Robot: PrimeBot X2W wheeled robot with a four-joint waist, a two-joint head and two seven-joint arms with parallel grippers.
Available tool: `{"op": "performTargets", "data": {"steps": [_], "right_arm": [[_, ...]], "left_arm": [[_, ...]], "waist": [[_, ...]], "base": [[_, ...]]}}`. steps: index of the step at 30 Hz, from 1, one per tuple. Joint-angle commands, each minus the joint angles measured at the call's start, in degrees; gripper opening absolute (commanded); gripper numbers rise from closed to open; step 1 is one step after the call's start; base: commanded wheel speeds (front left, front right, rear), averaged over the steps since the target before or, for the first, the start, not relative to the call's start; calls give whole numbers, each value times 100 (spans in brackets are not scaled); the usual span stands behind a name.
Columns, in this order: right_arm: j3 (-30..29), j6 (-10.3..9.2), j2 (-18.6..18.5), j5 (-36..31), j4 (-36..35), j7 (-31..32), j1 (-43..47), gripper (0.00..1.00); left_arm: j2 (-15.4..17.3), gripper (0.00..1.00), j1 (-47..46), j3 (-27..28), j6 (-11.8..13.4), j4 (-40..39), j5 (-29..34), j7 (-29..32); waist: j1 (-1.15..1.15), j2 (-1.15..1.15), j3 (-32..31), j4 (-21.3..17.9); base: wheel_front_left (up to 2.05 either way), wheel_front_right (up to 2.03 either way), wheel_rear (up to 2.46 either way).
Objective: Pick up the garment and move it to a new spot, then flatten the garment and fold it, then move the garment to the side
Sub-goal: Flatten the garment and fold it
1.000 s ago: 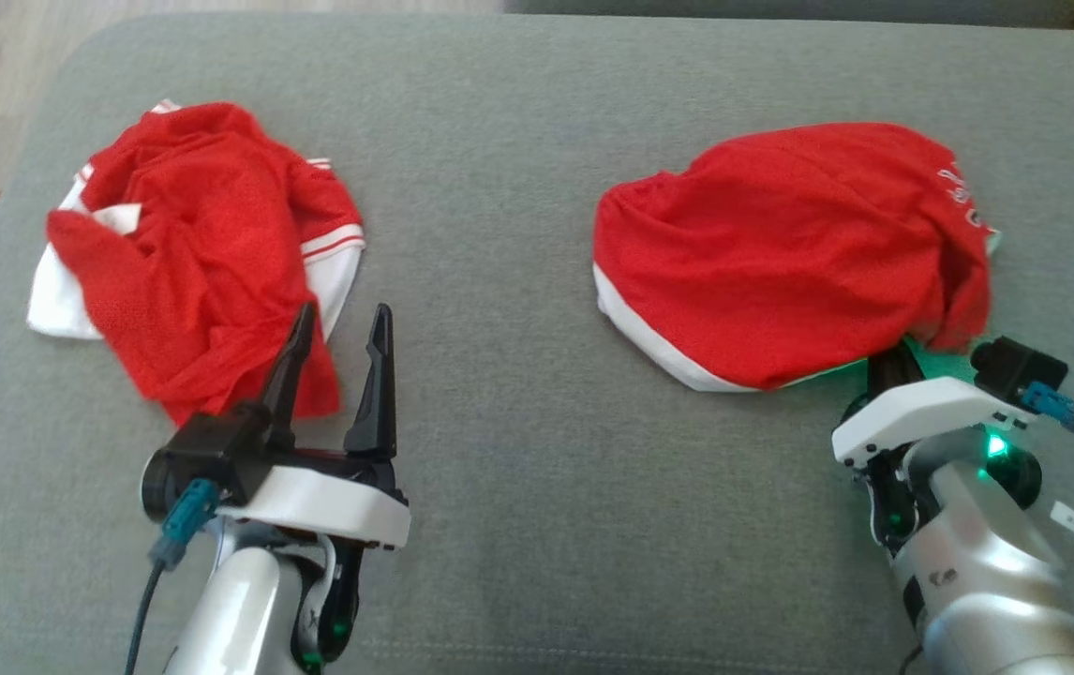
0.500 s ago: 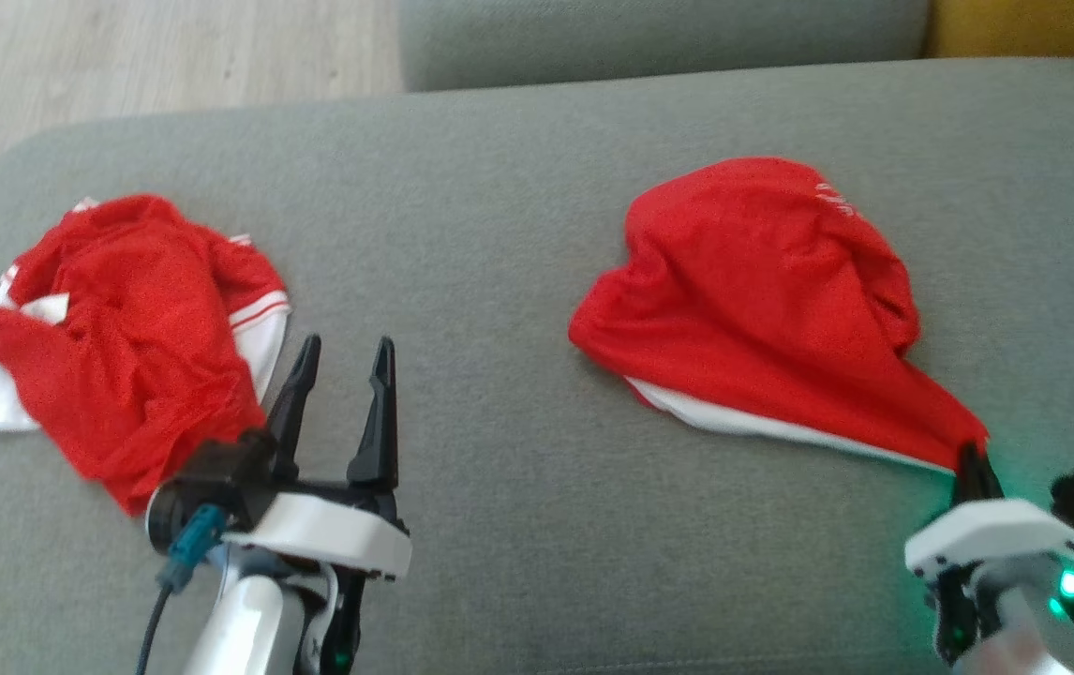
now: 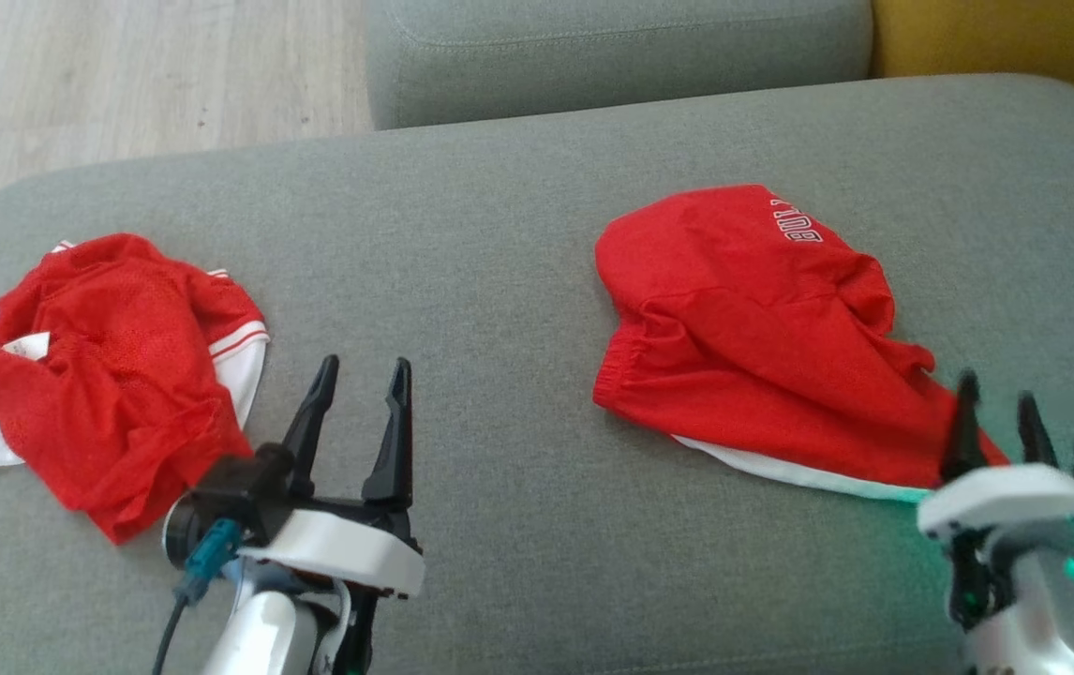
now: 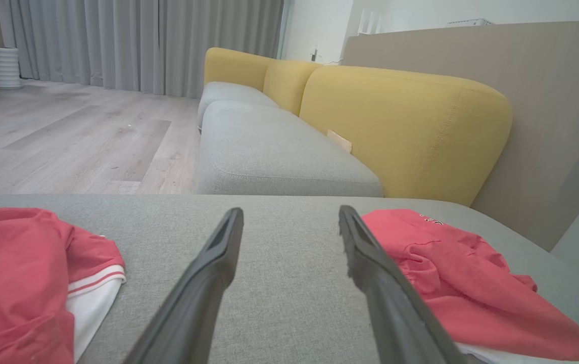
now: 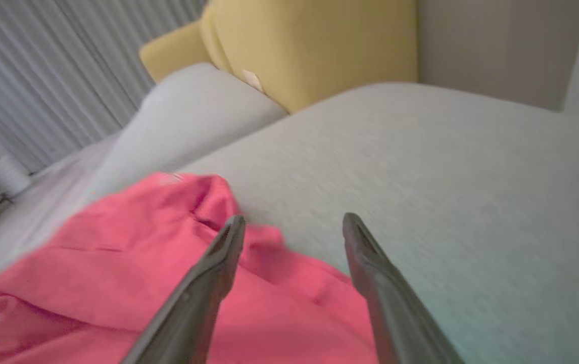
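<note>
- The red garment (image 3: 743,328) lies bunched on the right half of the grey seat cushion (image 3: 499,281), white lettering toward the cushion's back edge.
- The right gripper (image 3: 996,389) is over the cushion's near right. Its fingers are spread and released, holding nothing, though whether a tip brushes cloth is unclear.
- The left gripper (image 3: 364,364) hangs over the cushion's near middle, fingers parted and empty.
- Risk: a fingertip may snag the loose folds on lifting away and drag the heap toward the cushion's rounded right end.
- Risk: pinching only the top layer would leave the white underside twisted.
- Open room is the cushion's bare middle. The crumpled jersey (image 3: 106,375) takes up its left end.
</note>
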Motion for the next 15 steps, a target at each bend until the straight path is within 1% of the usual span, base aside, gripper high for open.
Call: {"op": "performTargets", "data": {"steps": [1, 4, 5, 7, 11, 15], "right_arm": [[425, -4, -18, 119, -454, -21, 24, 100], [1087, -4, -18, 442, -1220, -21, 377, 100], [1516, -4, -18, 601, -1700, -21, 627, 100], [1861, -4, -18, 623, -2086, -21, 856, 100], [2414, -4, -18, 554, -2434, -21, 1104, 100], [2793, -4, -18, 338, -2379, -5, 1053, 100]], "left_arm": [[10, 100, -134, 156, 39, -175, -41, -29], [10, 100, -109, 125, 30, -167, -56, -29], [10, 100, -94, 115, 28, -168, -51, -29], [10, 100, -94, 103, 24, -176, -40, -29], [10, 100, -122, 89, 32, -211, -39, -29], [10, 100, -147, 63, 25, -197, -37, -29]], "waist": [[0, 0, -24, 15], [0, 0, -77, 64], [0, 0, -104, 121], [0, 0, -108, 201], [0, 0, -43, 400], [0, 0, 52, 609]], "base": [[0, 0, 0], [0, 0, 0], [0, 0, 0], [0, 0, 0], [0, 0, 0], [0, 0, 0]]}}
